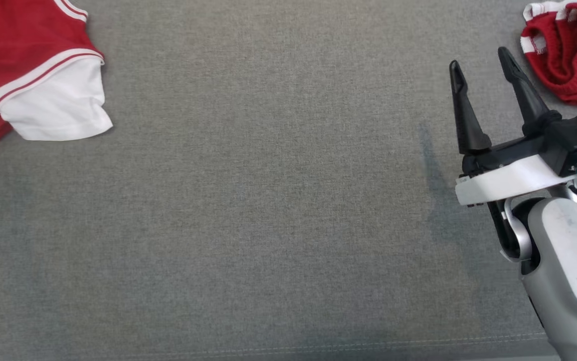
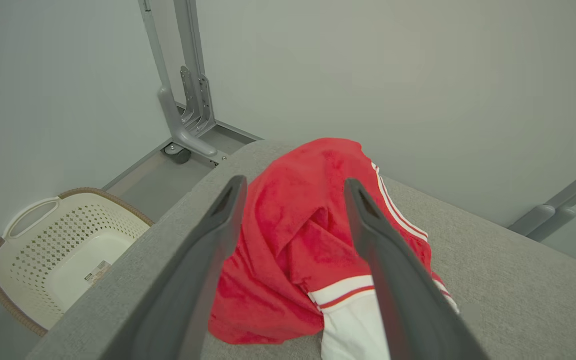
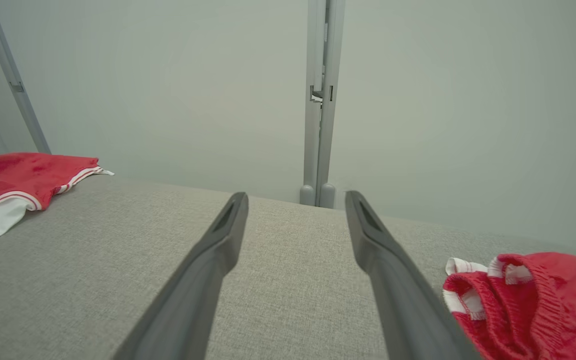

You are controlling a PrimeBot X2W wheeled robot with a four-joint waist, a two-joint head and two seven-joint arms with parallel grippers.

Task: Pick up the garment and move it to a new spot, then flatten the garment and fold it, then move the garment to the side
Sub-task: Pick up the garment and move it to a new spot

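2 garments lie on the grey table (image 1: 268, 225), and neither looks dealt with yet, so the task reads as standing at its very start. The red top (image 1: 32, 75), with white-striped trim and a white sleeve, sits rumpled at the far left corner of the cloth surface. The red shorts (image 1: 574, 60), bunched with the elastic waistband showing, lie at the far right edge. Which of the 2 is the garment meant I cannot say for sure. The left gripper (image 2: 295, 181) points straight at the top in its wrist view, its 2 fingers spread wide with the heap showing between them and apparently short of it, which suggests that piece comes first. The right gripper (image 1: 478, 57) hovers over bare table just beside the shorts, fingers likewise wide apart and holding nothing. The broad middle of the table between the 2 garments would serve as the new spot for laying out. Left to do, by my judgement, is everything — the pick-up, the move, the flattening, the fold and the shift to the side. A pale basket (image 2: 67, 250) stands on the floor beyond the table's left end.
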